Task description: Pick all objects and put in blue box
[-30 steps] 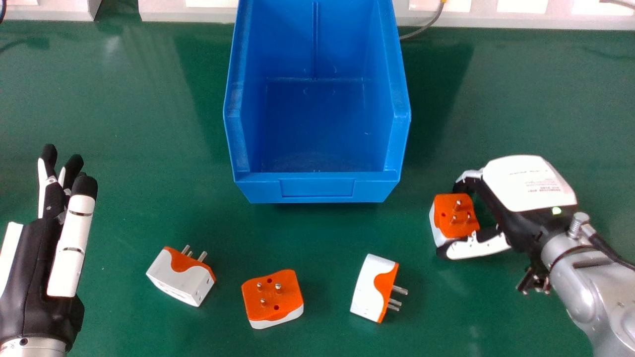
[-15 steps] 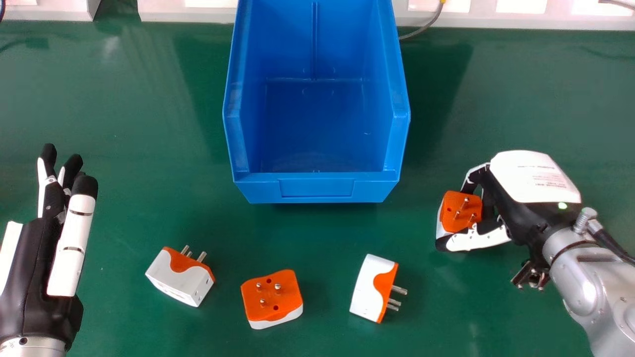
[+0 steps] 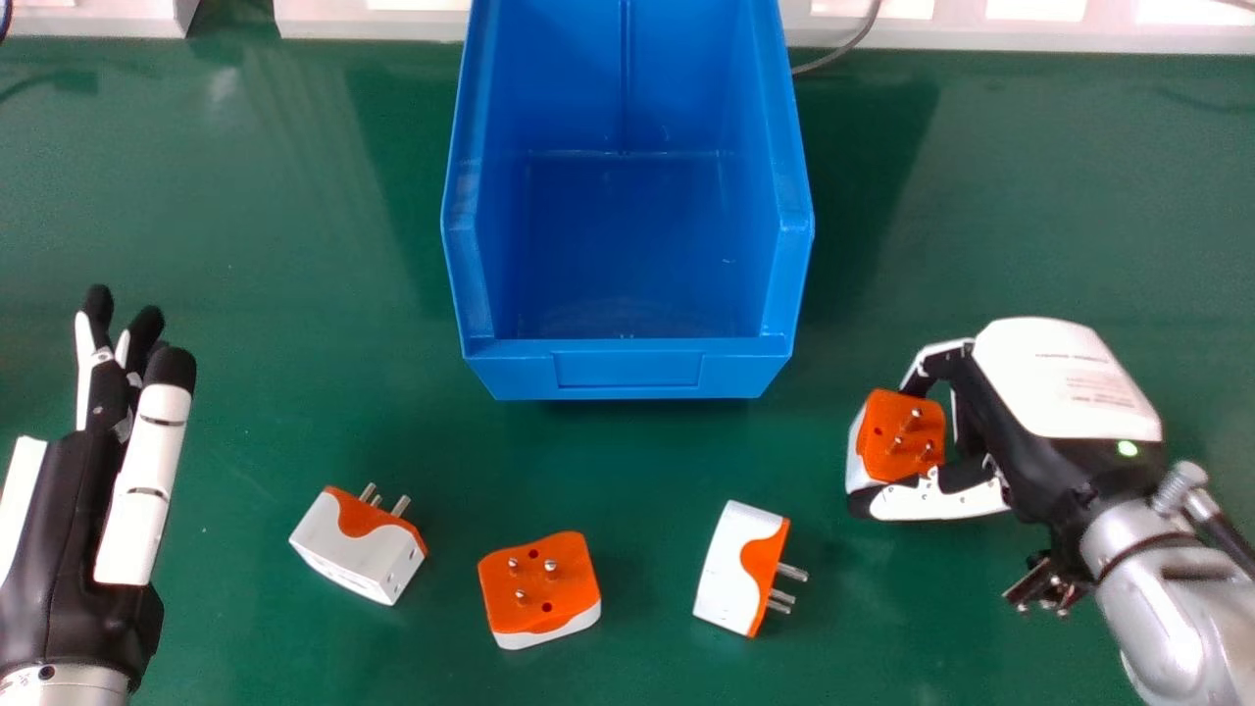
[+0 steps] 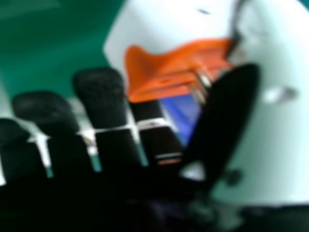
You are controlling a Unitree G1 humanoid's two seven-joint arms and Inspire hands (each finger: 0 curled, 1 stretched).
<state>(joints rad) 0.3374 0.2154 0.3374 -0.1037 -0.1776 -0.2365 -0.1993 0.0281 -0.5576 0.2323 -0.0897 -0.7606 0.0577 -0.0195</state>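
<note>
A green tabletop [image 3: 294, 245], seen from the head view, holds four orange-and-white plug adapters and one blue box. One adapter [image 3: 873, 407], between three and four o'clock, is clamped between the curled fingers and thumb of the right hand [image 3: 1069, 382]; its three prongs face up, leaning toward one o'clock. Its long axis is hard to tell. Three loose adapters lie at five [image 3: 726, 574], nearly seven [image 3: 578, 588] and nearly eight o'clock [image 3: 343, 559]. The blue box [image 3: 627, 370] sits at twelve. Between eight and nine, the left hand [image 3: 69, 549] has straight fingers.
</note>
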